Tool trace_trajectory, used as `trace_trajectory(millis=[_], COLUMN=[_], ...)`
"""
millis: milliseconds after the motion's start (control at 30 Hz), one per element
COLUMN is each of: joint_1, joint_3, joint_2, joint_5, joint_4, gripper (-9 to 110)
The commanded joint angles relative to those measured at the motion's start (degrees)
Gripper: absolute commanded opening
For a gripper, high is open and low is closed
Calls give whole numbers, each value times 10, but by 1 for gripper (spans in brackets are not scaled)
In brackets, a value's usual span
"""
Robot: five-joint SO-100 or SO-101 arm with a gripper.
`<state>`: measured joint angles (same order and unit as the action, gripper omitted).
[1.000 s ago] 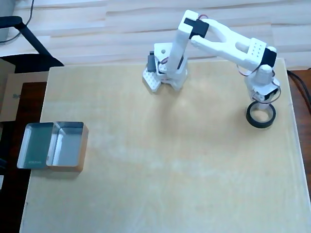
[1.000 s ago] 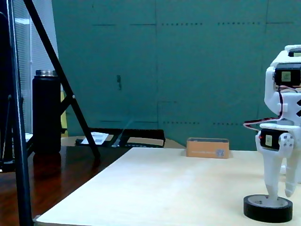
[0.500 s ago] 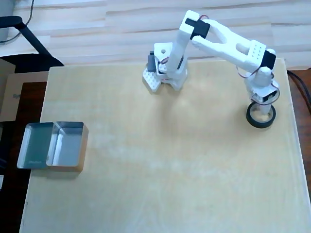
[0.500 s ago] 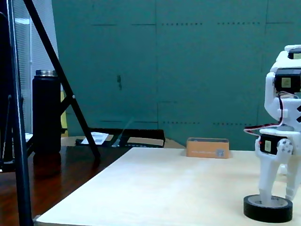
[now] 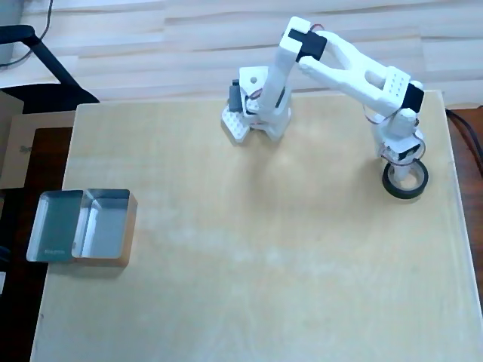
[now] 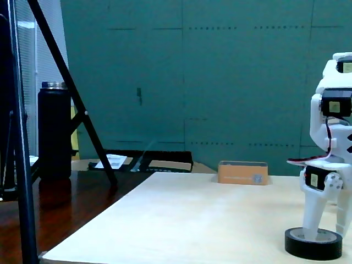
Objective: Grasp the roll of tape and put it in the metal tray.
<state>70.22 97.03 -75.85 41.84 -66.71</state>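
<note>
Pale plywood tabletop carries the metal tray at its left edge; near the right edge, the gripper straddles the roll of tape's wall, fingers parted for pinching, 1 inside.

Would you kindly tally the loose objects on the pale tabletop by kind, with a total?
Roll of tape: 1
Metal tray: 1
Total: 2
</note>
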Motion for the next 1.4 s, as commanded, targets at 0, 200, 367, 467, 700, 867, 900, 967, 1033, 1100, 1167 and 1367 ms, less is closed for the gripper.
trace_trajectory(millis=[0,200,367,467,700,867,900,967,1033,1100,1167,1367], joint_1=[-6,-6,-1,1,-5,-35,-45,-67,-95,-127,-163,-311], joint_3=[0,0,-4,-5,-39,-134,-157,-199,-241,-279,-315,-426], joint_2=[-4,-4,-4,-4,-15,-15,-15,-15,-15,-15,-15,-15], joint_5=[7,7,4,1,-2,-30,-34,-50,-69,-91,-114,-200], joint_4=[0,0,0,0,-8,-86,-109,-154,-198,-233,-262,-321], gripper=[19,12,1,0,0,0,0,0,0,0,0,0])
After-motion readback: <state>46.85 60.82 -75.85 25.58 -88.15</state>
